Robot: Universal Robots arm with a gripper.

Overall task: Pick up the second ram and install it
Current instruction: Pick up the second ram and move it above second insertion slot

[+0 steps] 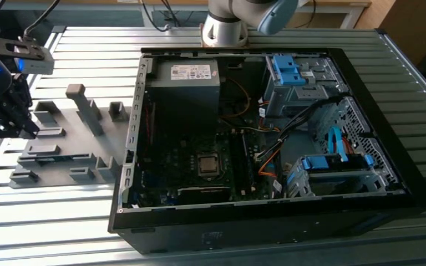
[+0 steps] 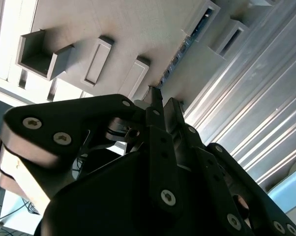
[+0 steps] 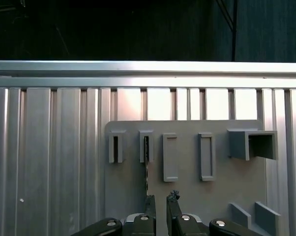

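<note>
The second ram (image 3: 146, 164) stands on edge in a narrow slot of the grey holder plate (image 3: 217, 191); it shows as a thin dark strip. In the second wrist view the second ram (image 2: 185, 46) runs along the holder plate (image 2: 138, 29) toward my fingertips. My gripper (image 3: 161, 202) hovers over the plate near one end of the stick, open by a narrow gap with nothing between the fingers (image 3: 151, 205). In the exterior view my gripper (image 1: 20, 127) hangs at the far left, beside the holder plate (image 1: 57, 163).
An open black computer case (image 1: 412, 183) lies on the slatted metal table (image 1: 50, 221), to the exterior view's right of the holder plate. Inside are the motherboard (image 1: 198, 166), a power supply (image 1: 187, 75), cables and blue drive brackets (image 1: 324, 162). Several grey blocks (image 1: 87, 111) stick up from the plate.
</note>
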